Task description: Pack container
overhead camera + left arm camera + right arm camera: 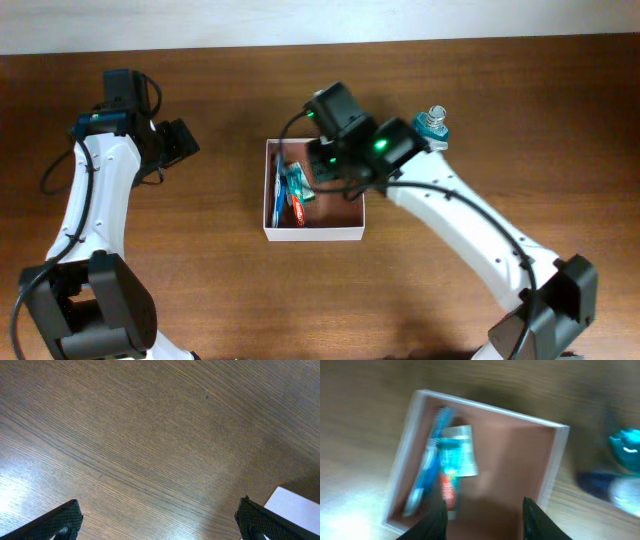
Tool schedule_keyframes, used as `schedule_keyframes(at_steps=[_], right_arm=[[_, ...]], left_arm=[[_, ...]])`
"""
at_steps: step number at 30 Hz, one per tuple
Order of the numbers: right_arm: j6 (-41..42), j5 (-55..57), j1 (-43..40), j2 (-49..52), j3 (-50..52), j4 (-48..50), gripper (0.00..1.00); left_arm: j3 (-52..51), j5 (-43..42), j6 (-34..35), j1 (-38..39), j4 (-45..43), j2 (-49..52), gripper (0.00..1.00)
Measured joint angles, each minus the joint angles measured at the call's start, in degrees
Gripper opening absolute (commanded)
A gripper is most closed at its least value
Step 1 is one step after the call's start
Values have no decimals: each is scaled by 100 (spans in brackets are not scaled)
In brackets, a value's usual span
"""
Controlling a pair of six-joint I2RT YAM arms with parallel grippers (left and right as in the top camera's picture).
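Note:
The container [313, 235] is a shallow square box with white walls and a reddish-brown floor, standing mid-table. A red and teal toothpaste tube [299, 192] and a blue toothbrush [282, 190] lie along its left side. My right gripper [330, 172] hovers over the box's upper middle. The blurred right wrist view shows the container [560, 455], the tube [452, 460], the toothbrush [427, 465], and my right gripper [485, 520] open over bare floor, holding nothing. My left gripper [180, 143] is well left of the box, wide open [160, 520] over bare wood.
A teal bottle stands on the table just right of the box, behind the right arm; its teal body [626, 447] shows blurred in the right wrist view. A white edge [295, 507] sits at the left wrist view's lower right.

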State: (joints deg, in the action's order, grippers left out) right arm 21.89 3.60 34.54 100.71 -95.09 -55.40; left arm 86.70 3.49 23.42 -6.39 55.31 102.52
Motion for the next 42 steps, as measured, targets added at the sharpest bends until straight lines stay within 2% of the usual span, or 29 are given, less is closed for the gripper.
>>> schedule_keyframes(at_steps=[9,24,32,36,39,42], right_arm=[[-7,192,-1060,-13,0,-951,43],[-55,796,-1366,-15,0,-1156,52],[-83,866,-1893,-15,0,-1198,63],[-83,844,-2076,-15,0,-1215,65],[-81,767,-2100,-15,7,-1189,74],[-66,686,-2100,-17,98,-1019,77]], left_arm=[[0,0,0,-2,2,0,99],[0,0,0,-2,0,0,99],[0,0,0,0,2,0,99],[0,0,0,-2,2,0,99],[0,0,0,-2,0,0,99],[0,0,0,-2,2,0,100]])
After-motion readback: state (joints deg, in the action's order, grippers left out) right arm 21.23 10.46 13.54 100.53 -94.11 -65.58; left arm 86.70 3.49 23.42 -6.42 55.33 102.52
